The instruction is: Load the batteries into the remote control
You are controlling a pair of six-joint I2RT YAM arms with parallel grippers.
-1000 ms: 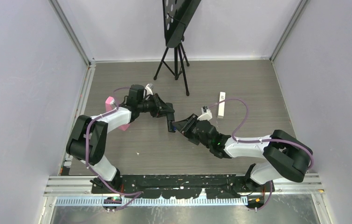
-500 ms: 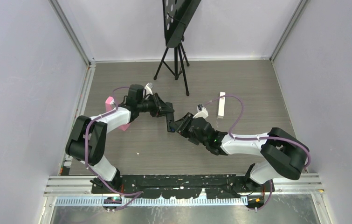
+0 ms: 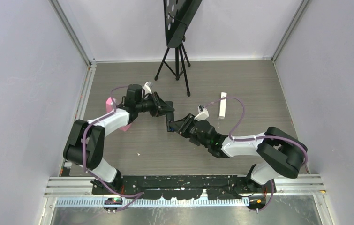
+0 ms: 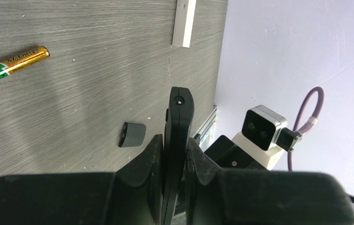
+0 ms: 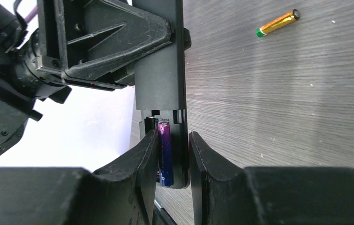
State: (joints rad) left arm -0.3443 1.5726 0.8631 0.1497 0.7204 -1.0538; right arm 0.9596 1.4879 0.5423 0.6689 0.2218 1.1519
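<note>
Wood-grain table [image 3: 240,79] — gold battery [image 4: 19,62], grey cover [image 4: 132,135]

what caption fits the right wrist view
The left gripper holds the remote; the right gripper straddles its purple battery.

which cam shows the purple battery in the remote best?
Right wrist: the slim purple cylindrical battery lies seated in the opened black plastic remote control, between the fingers of the right hand. Left wrist sees only the remote's edge, clamped in the left hand; battery hidden. Top external: too small to make out.
</note>
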